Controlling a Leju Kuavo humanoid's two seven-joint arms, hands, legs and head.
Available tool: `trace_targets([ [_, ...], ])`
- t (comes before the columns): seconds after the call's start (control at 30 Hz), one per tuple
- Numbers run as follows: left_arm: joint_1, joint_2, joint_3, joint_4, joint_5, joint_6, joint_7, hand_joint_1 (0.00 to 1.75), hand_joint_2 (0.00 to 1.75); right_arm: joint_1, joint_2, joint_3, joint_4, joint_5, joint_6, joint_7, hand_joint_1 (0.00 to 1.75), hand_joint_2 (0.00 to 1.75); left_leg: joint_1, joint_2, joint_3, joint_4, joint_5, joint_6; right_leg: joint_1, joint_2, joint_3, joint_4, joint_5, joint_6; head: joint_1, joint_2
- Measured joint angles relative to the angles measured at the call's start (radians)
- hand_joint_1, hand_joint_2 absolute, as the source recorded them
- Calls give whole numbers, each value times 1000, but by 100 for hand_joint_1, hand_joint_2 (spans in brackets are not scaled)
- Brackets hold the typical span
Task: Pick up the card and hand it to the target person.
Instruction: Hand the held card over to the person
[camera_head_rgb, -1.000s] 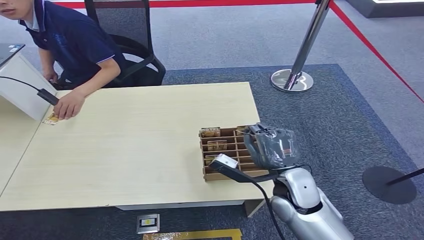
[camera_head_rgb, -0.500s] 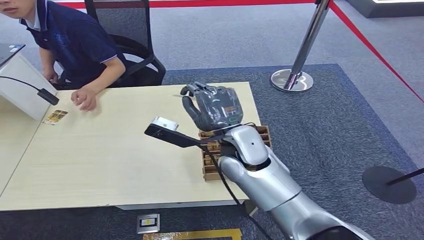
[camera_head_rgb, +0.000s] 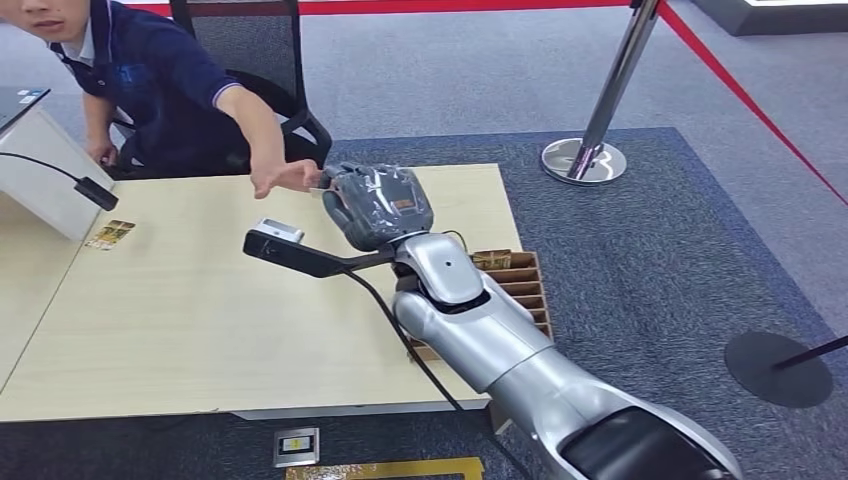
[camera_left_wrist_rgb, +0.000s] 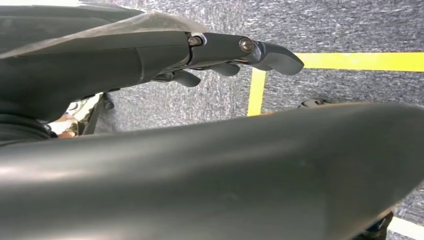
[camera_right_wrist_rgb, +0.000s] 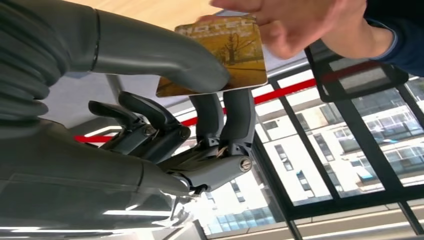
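A second card (camera_head_rgb: 110, 234) lies flat at the far left of the pale wooden worktop (camera_head_rgb: 200, 320), beside a white stand. Behind that end sits the person (camera_head_rgb: 150, 80) in a dark blue shirt, one arm stretched out over the worktop. The person's hand (camera_head_rgb: 285, 178) meets the right hand (camera_head_rgb: 375, 205) above the far edge of the worktop, and in the right wrist view the person's fingertips rest on the far edge of the card (camera_right_wrist_rgb: 220, 52). The card, yellow with a tree picture and the word HOTEL, is pinched between the grey thumb and the darker fingers (camera_right_wrist_rgb: 235, 115) of the right hand, so the fingers are grasping it. Further right, the wooden card box (camera_head_rgb: 515, 285) stands on the near right part of the worktop, partly hidden by the silver forearm. The left hand (camera_left_wrist_rgb: 150, 55) hangs over grey carpet with yellow lines, its fingers released and holding nothing.
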Motion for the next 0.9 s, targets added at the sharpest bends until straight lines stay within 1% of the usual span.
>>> trace_targets([
  [0.2, -2, -1, -6, 0, -10, 2, 22, 0, 0, -8, 0, 0, 55, -6, -2, -7, 175, 175, 0, 0, 0, 0, 0, 0, 0, 0, 0, 0, 0, 0, 0, 0],
  [0.37, -3, -1, -6, 0, -10, 3, 22, 0, 0, -8, 1, 6, 67, -22, 11, -19, 175, 175, 0, 0, 0, 0, 0, 0, 0, 0, 0, 0, 0, 0, 0, 0],
  [0.53, -3, -1, -6, 0, -10, 9, 20, 0, 0, -6, 1, 33, 61, -57, 34, -34, 175, 175, 0, 0, 0, 0, 0, 0, 0, 0, 0, 0, 0, 0, 0, 0],
  [0.57, -3, -1, -6, 0, -10, 9, 20, 0, 0, -5, 1, 38, 58, -65, 38, -38, 154, 175, 0, 0, 0, 0, 0, 0, 0, 0, 0, 0, 0, 0, 0, 0],
  [0.67, -4, -1, -6, 0, -10, 11, 20, 0, 0, -2, 1, 52, 46, -89, 47, -50, 24, 175, 0, 0, 0, 0, 0, 0, 0, 0, 0, 0, 0, 0, 0, 0],
  [0.7, -4, -1, -6, 0, -10, 12, 21, 0, 0, 0, 1, 55, 41, -98, 50, -52, 0, 175, 0, 0, 0, 0, 0, 0, 0, 0, 0, 0, 0, 0, 0, 0],
  [0.9, -3, -1, -6, 0, -3, 15, 23, 0, 0, 27, -1, 48, -26, -138, 66, -64, 0, 175, 0, 0, 0, 0, 0, 0, 0, 0, 0, 0, 0, 0, 0, 0],
])
